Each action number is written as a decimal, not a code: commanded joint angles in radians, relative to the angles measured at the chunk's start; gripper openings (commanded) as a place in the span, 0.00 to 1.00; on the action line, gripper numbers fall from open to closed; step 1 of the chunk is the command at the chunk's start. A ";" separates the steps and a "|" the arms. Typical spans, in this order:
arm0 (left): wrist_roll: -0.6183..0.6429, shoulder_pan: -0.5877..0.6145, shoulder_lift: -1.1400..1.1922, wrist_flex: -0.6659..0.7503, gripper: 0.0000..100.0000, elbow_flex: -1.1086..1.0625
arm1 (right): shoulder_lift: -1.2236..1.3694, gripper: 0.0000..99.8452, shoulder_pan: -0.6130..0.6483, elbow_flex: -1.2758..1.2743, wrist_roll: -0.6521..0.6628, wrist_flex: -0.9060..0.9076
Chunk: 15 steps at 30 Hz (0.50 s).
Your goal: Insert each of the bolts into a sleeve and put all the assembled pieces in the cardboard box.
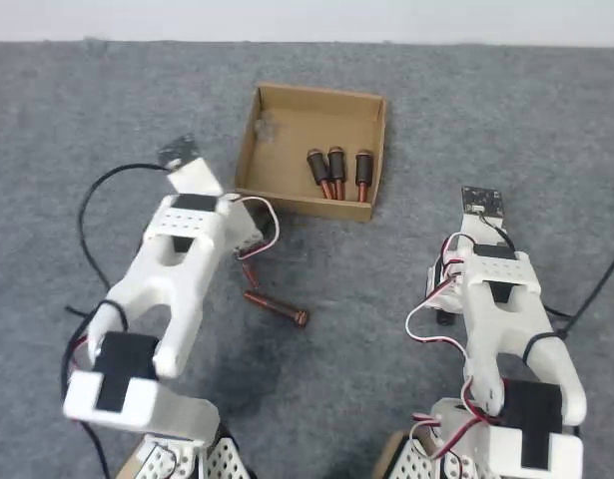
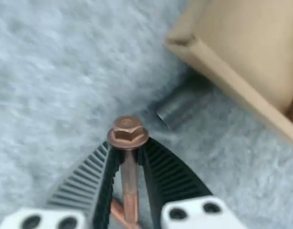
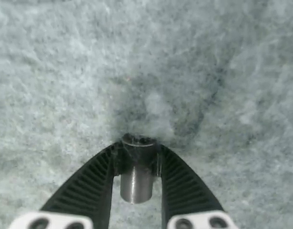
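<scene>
High view: the cardboard box sits on the grey carpet at the far middle, between the two arms' reach.
Assembled pieces: three assembled pieces lie side by side in the box's right half, near its front wall.
Loose bolt: the loose bolt lies flat on the carpet in front of the box, beside the left arm.
Left gripper: the left gripper is clamped on the held bolt, with the fingers pinching the shaft just under the hex head.
Free sleeve: the free sleeve lies on the carpet just beside the box's outer wall, ahead of the held bolt.
Right gripper: the right gripper is closed around the gripped sleeve, over bare carpet and well apart from the box.
</scene>
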<state>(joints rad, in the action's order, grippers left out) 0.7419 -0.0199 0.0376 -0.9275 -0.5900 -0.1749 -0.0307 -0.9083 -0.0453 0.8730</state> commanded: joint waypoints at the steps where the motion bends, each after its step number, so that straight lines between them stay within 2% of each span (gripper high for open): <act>1: -0.014 0.015 -0.117 0.038 0.01 -0.012 | 0.027 0.01 -0.001 0.020 0.017 -0.005; 5: -0.017 0.043 -0.160 -0.017 0.01 -0.012 | 0.027 0.01 -0.001 0.020 0.017 -0.005; 8: -0.017 0.130 -0.175 -0.028 0.01 -0.012 | 0.027 0.01 -0.001 0.020 0.017 -0.005; 12: -0.015 0.290 -0.127 0.072 0.01 -0.015 | 0.025 0.01 0.001 0.021 0.017 -0.007; 15: -0.015 0.364 -0.043 0.149 0.01 -0.013 | 0.018 0.01 0.001 0.023 0.015 -0.038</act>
<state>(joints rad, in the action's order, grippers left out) 0.7342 0.2532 -0.0606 -0.8784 -0.6176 -0.1749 -0.0307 -0.9083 -0.0453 0.8700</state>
